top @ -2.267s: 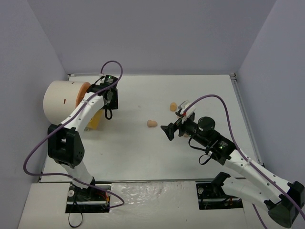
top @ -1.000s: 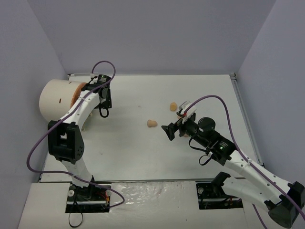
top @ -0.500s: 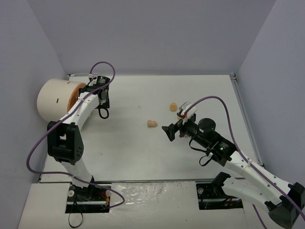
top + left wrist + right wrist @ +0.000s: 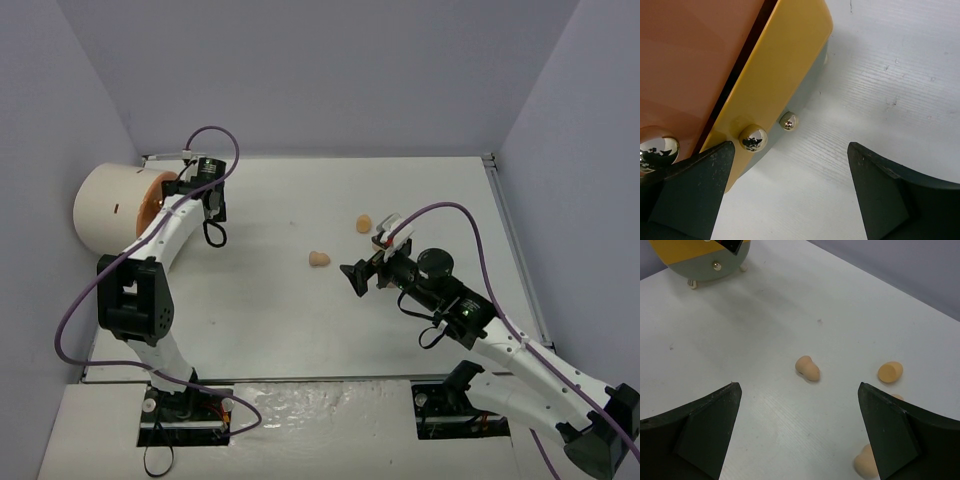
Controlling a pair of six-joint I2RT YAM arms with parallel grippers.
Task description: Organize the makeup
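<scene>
Of the makeup, only peach sponges show. One sponge (image 4: pixel 319 259) (image 4: pixel 807 368) lies mid-table. A second, more orange sponge (image 4: pixel 364 222) (image 4: pixel 890 372) lies behind it. A third sponge (image 4: pixel 866 462) rests close under my right finger. My right gripper (image 4: pixel 352 275) (image 4: pixel 799 386) hovers open just right of the first sponge, holding nothing. My left gripper (image 4: pixel 205 205) (image 4: pixel 790 150) stands open at the front of the cream cylinder (image 4: pixel 110 205), with the yellow panel's edge, gold knobs and bare table between its fingers.
The cylinder's front shows an orange panel (image 4: pixel 685 55), a yellow panel (image 4: pixel 775 65) and gold knobs (image 4: pixel 753 137). In the right wrist view the cylinder (image 4: pixel 705 260) stands on small feet at the far left. Grey walls enclose the white table (image 4: pixel 300 320).
The yellow drawer that stuck out below the cylinder 2.3 s ago no longer shows. The cylinder and my left gripper have shifted left and back. The right arm has barely moved.
</scene>
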